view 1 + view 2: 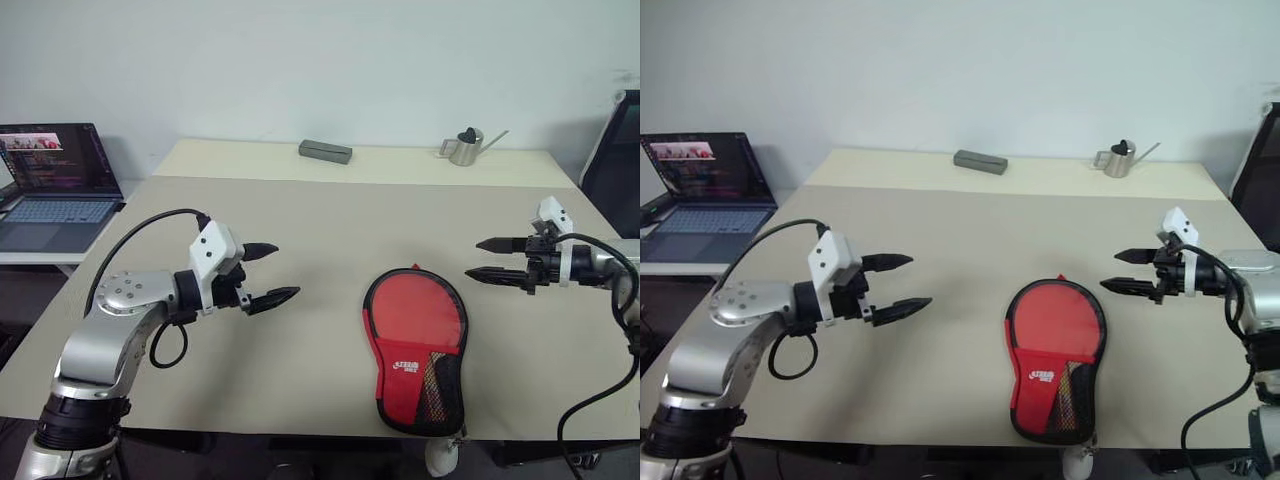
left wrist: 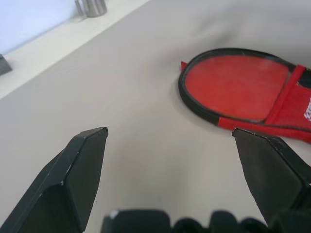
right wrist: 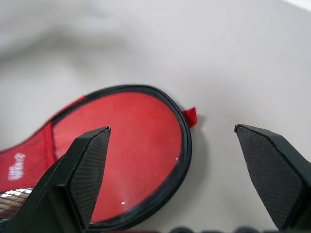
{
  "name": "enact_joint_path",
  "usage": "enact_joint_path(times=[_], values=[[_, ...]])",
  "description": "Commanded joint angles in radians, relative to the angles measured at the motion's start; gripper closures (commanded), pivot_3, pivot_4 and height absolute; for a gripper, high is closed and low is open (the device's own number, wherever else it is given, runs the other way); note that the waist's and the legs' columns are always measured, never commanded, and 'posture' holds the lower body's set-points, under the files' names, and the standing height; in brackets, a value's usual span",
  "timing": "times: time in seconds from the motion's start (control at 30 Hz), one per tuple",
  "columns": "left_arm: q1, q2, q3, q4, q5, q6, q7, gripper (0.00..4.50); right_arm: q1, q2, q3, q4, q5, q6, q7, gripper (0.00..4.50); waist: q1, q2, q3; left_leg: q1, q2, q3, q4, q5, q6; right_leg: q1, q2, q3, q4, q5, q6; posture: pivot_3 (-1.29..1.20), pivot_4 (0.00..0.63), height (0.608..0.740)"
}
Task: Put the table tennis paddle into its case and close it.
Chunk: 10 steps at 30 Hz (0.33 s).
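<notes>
The case [image 1: 415,345] lies flat on the beige table [image 1: 300,350] near its front edge. It has a round red front in a black rim, a white logo and a black mesh pocket at its narrow end. A small red tab sticks out at its round end [image 3: 190,115]. The table tennis paddle is hidden; no handle shows. My left gripper [image 1: 286,270] hovers open to the left of the case, pointing toward it. At the case's right, beside the round end, my right gripper [image 1: 473,258] hovers open. Neither touches it.
An open laptop [image 1: 55,185] sits on a side desk at the left. A grey box [image 1: 325,151] and a small metal watering can [image 1: 465,147] stand on the far table. A black chair [image 1: 615,150] is at the right.
</notes>
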Motion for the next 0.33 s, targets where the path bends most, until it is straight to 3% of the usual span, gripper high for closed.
enact_joint_path(times=[0.03,0.33], values=[[-0.038,-0.009,0.021,-0.041,0.04,0.012,0.113,0.0,-0.034,0.018,-0.031,0.03,-0.02,-0.047,-0.021,0.02,0.0,0.0,0.0,0.0,0.0,0.0,0.0,0.0,0.0,0.002,0.0,0.0,0.0,0.0,0.0,0.0,0.15,0.74],[-0.014,-0.034,-0.014,0.022,0.121,-0.048,0.213,0.0,0.017,0.059,-0.044,-0.084,-0.016,0.02,-0.08,0.02,-0.01,0.002,0.0,0.0,0.001,0.0,0.0,0.0,0.0,0.002,0.002,0.002,0.001,0.001,0.0,0.0,0.15,0.74]])
